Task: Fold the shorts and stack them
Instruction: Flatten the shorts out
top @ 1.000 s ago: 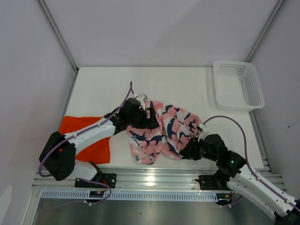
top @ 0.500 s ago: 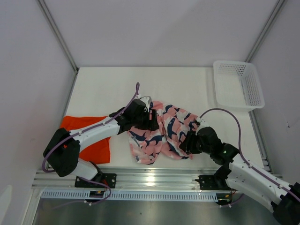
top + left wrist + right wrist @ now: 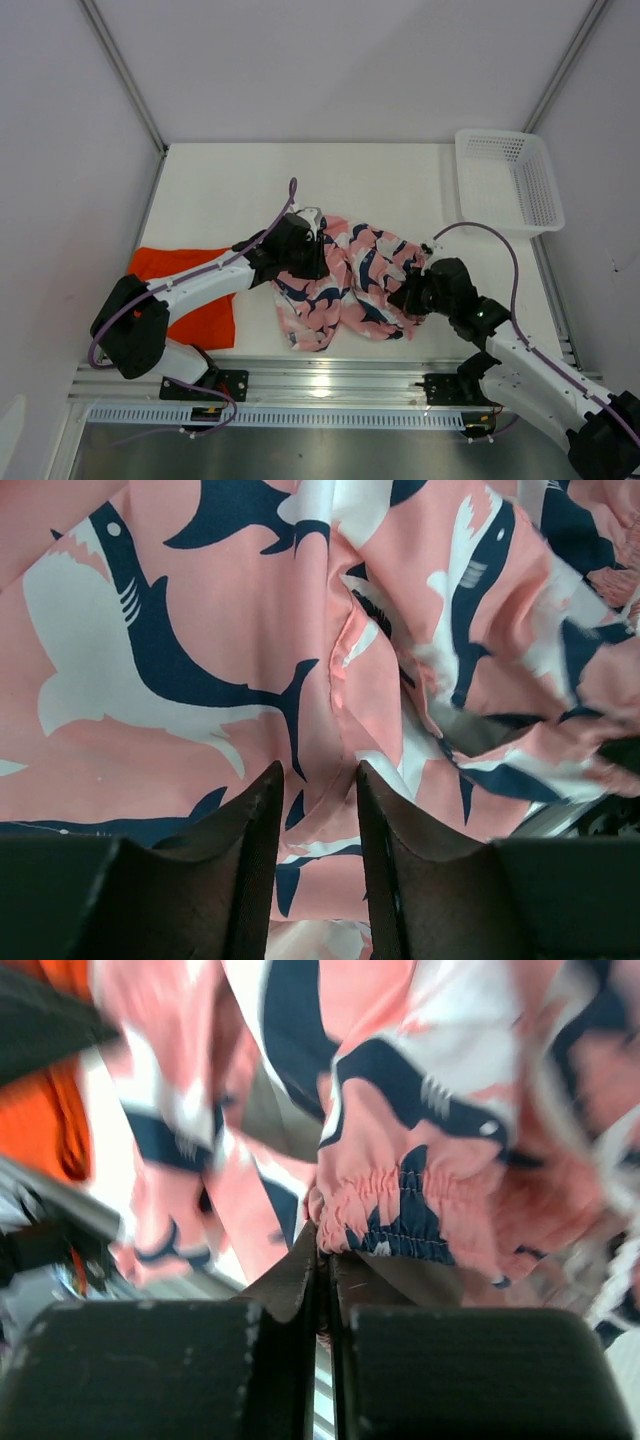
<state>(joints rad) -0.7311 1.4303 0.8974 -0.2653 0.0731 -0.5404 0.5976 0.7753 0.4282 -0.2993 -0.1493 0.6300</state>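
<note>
The pink shorts (image 3: 350,280) with a navy-and-white print lie crumpled on the white table, near its front edge. My left gripper (image 3: 318,258) rests on their left part. In the left wrist view its fingers (image 3: 318,770) stand narrowly apart, with a raised fold of the pink fabric (image 3: 150,680) between them. My right gripper (image 3: 408,298) is at the shorts' right edge. In the right wrist view it (image 3: 322,1235) is shut on the gathered elastic waistband (image 3: 400,1210). The orange shorts (image 3: 190,290) lie flat at the front left, partly under my left arm.
A white mesh basket (image 3: 510,180) stands at the back right corner. The metal rail (image 3: 320,375) runs along the table's front edge, just below the pink shorts. Bare table (image 3: 230,190) stretches behind both arms.
My left gripper's fingers have narrowed over the pink fabric. My right gripper moved up to the shorts' right edge and shut on the waistband.
</note>
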